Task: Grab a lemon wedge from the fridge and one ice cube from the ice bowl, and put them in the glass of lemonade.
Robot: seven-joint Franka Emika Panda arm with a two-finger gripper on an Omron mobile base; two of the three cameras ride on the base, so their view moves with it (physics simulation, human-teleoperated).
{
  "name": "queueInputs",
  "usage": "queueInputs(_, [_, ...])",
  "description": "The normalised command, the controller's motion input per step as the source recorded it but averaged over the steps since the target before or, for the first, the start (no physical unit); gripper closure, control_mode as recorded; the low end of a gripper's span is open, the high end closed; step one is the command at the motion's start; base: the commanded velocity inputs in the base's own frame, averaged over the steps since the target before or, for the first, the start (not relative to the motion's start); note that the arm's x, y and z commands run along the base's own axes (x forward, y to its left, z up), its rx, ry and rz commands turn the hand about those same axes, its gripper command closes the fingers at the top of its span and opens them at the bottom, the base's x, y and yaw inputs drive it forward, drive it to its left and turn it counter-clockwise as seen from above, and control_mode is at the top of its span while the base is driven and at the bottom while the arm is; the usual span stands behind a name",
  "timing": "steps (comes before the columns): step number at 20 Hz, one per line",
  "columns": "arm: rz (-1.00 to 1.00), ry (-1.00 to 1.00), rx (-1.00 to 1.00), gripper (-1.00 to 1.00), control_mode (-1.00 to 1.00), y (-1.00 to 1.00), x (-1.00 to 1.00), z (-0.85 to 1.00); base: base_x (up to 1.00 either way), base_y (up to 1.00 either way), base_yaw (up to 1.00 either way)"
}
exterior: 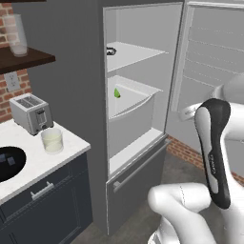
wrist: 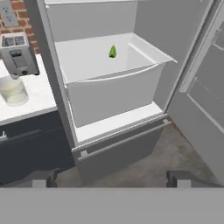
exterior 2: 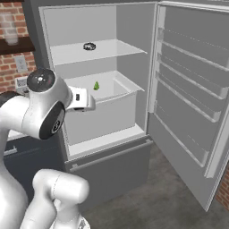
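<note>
My gripper (wrist: 112,178), at the hand view's lower edge, has its jaws spread wide, holding nothing. One small green lemon wedge (wrist: 113,52) lies upper centre on the shelf above the white fridge (wrist: 144,26) drawer. One clear tumbler of lemonade (exterior: 52,140) stands mid-left on the marble counter (exterior: 40,159) (beside one boxy metal toaster (exterior: 31,112)). One black ice bowl (exterior: 8,163) sits at far left.

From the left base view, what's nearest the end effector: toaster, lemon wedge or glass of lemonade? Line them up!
1. lemon wedge, inside the fridge.
2. glass of lemonade, left on the counter.
3. toaster, farther left, behind the glass.
</note>
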Motion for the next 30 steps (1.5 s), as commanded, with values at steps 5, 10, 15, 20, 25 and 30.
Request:
queueInputs(5, [-0.22, 0.1, 0.01, -1.0, -1.0, 0.15, -0.27, 0.2, 0.0, 0.0, 0.0])
queueInputs(10, [-0.06, 0.0, 0.03, -1.0, -1.0, -0.1, -0.25, 0.0, 0.0, 0.0, 0.0])
queueInputs(15, [-0.03, 0.03, 0.0, -1.0, -1.0, -0.01, 0.0, -0.14, 0.0, 0.0, 0.0])
queueInputs(20, [0.0, 0.0, 0.0, -1.0, -1.0, 0.0, 0.0, -0.22, 0.0, 0.0, 0.0])
queueInputs(25, [0.0, 0.0, 0.0, -1.0, -1.0, 0.0, 0.0, -0.14, 0.0, 0.0, 0.0])
queueInputs(30, [0.03, 0.0, 0.0, -1.0, 1.0, -0.08, 0.0, -0.06, 0.09, -0.13, 0.1])
